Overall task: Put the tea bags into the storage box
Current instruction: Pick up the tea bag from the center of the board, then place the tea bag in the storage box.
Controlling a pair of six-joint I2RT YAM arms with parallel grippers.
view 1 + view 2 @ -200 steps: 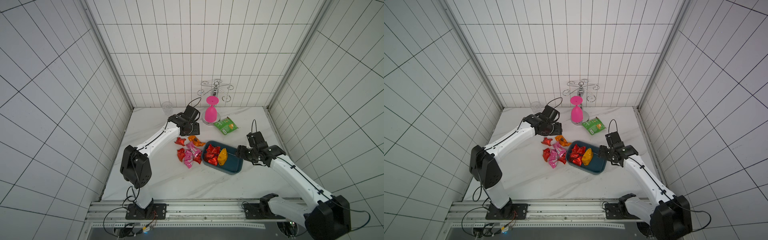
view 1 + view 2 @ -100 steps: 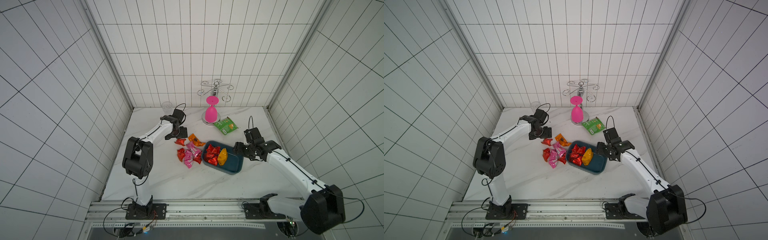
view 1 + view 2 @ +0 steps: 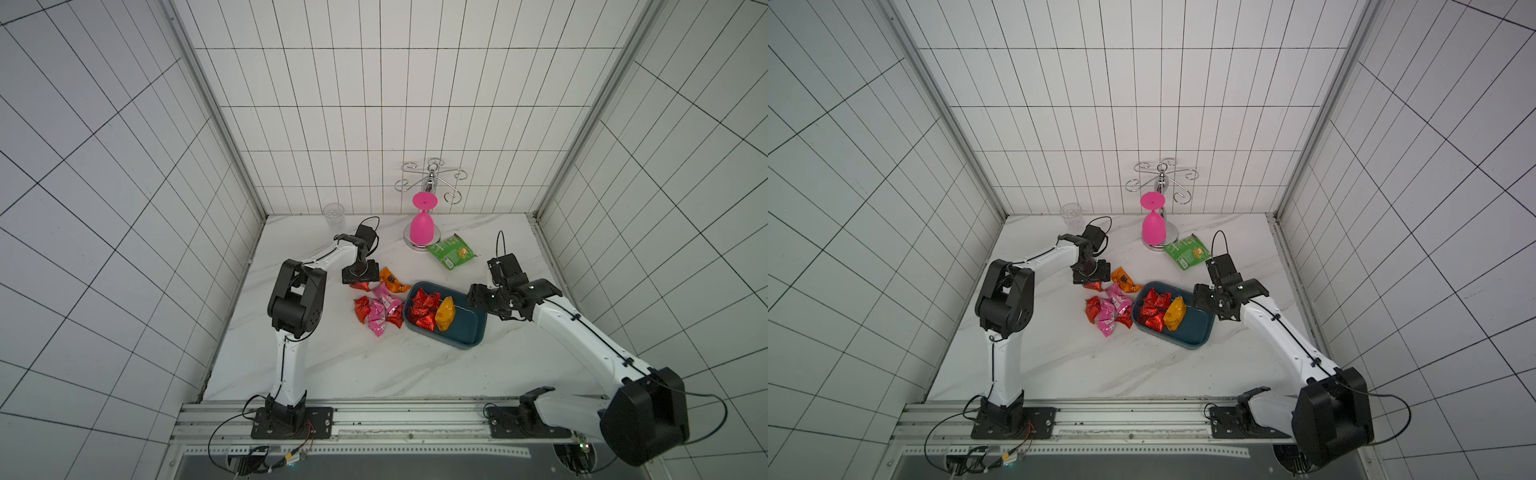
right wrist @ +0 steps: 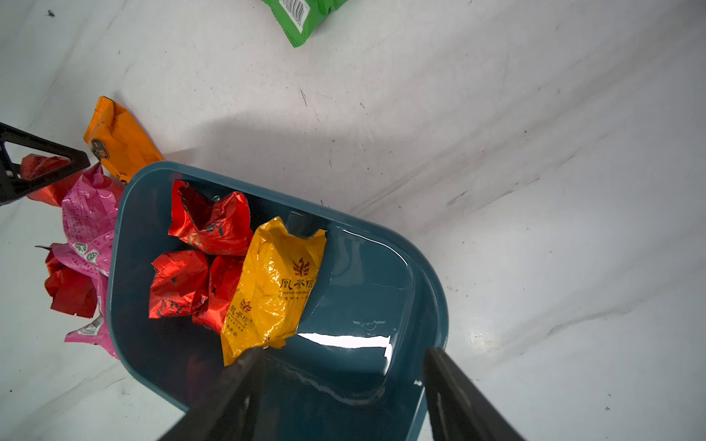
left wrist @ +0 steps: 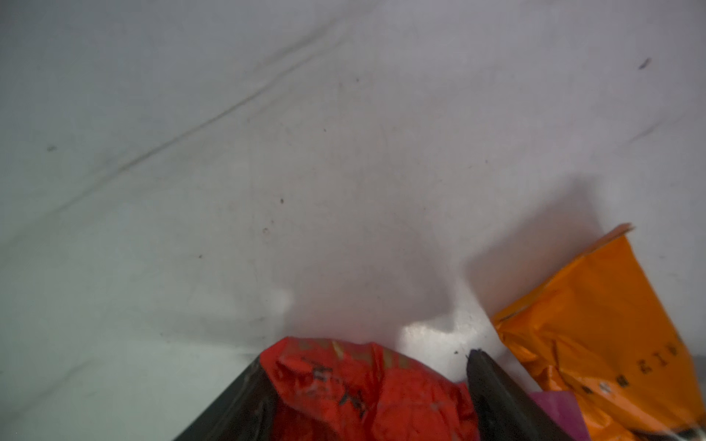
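The storage box is a teal tray at mid-table, holding several red tea bags and a yellow one. Left of it lie loose tea bags: an orange one, pink ones and red ones. My left gripper is down at the back of that pile, closing on a red tea bag that fills the gap between its fingers. My right gripper hangs open over the box's right end, holding nothing.
A green snack packet lies behind the box. An upturned pink goblet stands on a chrome rack at the back wall, and a clear tumbler sits in the back left corner. Tiled walls close three sides.
My left gripper has come forward from the back of the table and down onto the red tea bag at the pile's far edge. The right gripper has barely shifted.
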